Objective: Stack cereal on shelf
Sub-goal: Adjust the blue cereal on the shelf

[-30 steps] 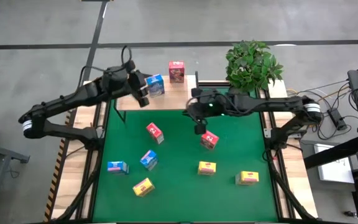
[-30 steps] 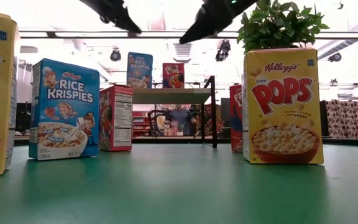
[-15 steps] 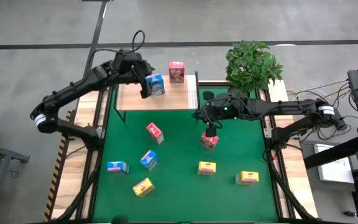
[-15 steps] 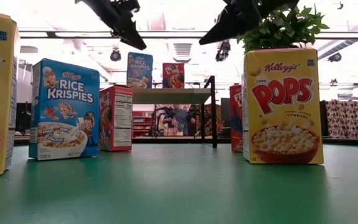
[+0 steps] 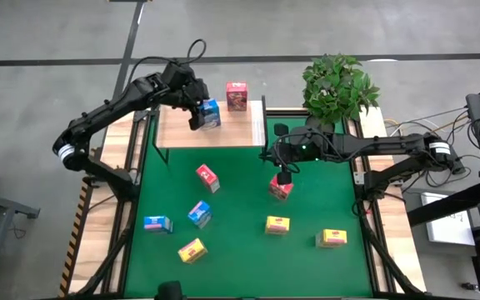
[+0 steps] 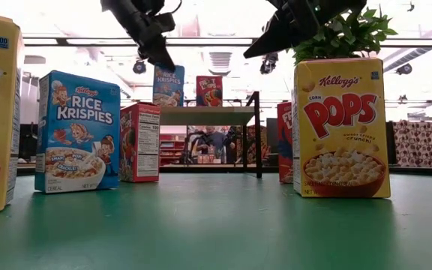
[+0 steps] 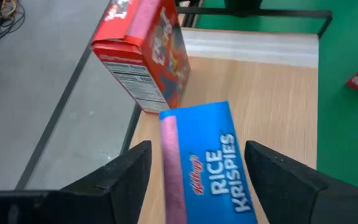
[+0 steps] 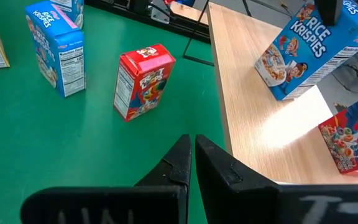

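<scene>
On the wooden shelf [image 5: 223, 133] stand a blue cereal box [image 5: 209, 113] and a red cereal box [image 5: 237, 96]. The left gripper [image 7: 194, 165] hovers above the blue box, fingers wide, hiding part of it from overhead. The right gripper [image 8: 193, 155], fingers closed and empty, hangs over the green mat [image 5: 240, 242], where seven more boxes are scattered.

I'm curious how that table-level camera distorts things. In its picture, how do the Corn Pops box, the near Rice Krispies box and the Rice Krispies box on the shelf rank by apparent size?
1. Corn Pops box
2. Near Rice Krispies box
3. Rice Krispies box on the shelf

Nearness to the camera drives this; true sizes may match.
</scene>
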Controlling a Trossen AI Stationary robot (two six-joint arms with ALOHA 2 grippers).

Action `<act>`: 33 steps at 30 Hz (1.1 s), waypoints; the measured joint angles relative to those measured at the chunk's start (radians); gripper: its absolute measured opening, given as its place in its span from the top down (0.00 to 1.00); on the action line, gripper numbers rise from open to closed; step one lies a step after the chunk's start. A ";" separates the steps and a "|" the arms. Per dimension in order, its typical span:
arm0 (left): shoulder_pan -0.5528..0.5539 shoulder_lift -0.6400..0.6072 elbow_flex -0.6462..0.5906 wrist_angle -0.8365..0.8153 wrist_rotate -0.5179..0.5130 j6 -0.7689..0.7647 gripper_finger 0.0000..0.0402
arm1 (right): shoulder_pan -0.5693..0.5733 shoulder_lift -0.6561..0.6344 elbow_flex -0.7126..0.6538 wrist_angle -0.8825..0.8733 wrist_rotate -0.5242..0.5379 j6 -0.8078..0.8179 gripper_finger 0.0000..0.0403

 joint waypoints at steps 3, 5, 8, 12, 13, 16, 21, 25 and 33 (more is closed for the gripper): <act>0.000 0.000 0.001 -0.002 0.000 0.043 0.47 | 0.000 0.000 0.000 0.000 0.000 0.000 0.97; 0.000 0.000 0.001 -0.007 -0.001 0.060 0.51 | 0.000 0.000 0.000 0.000 0.000 0.009 0.97; 0.000 0.000 0.001 -0.008 -0.006 0.073 0.56 | 0.000 0.000 0.000 0.000 0.000 0.016 0.97; 0.000 0.001 0.003 -0.004 -0.007 0.105 0.61 | 0.000 0.001 0.000 -0.001 0.000 0.016 0.97; 0.001 0.001 0.004 0.000 -0.007 0.121 0.62 | 0.000 0.001 0.000 -0.001 0.000 0.016 0.97; 0.006 0.001 0.004 0.024 -0.007 0.186 0.64 | 0.000 0.001 0.000 -0.001 0.000 0.016 0.97; 0.043 0.001 0.007 0.060 -0.001 0.350 0.64 | 0.000 0.001 0.000 -0.002 0.000 0.019 0.97; 0.105 0.026 0.050 0.064 0.073 0.392 0.64 | 0.000 0.001 0.000 -0.002 0.000 0.024 0.97; 0.199 0.178 0.204 -0.107 0.159 0.382 0.64 | 0.000 0.002 0.000 -0.003 0.000 0.026 0.97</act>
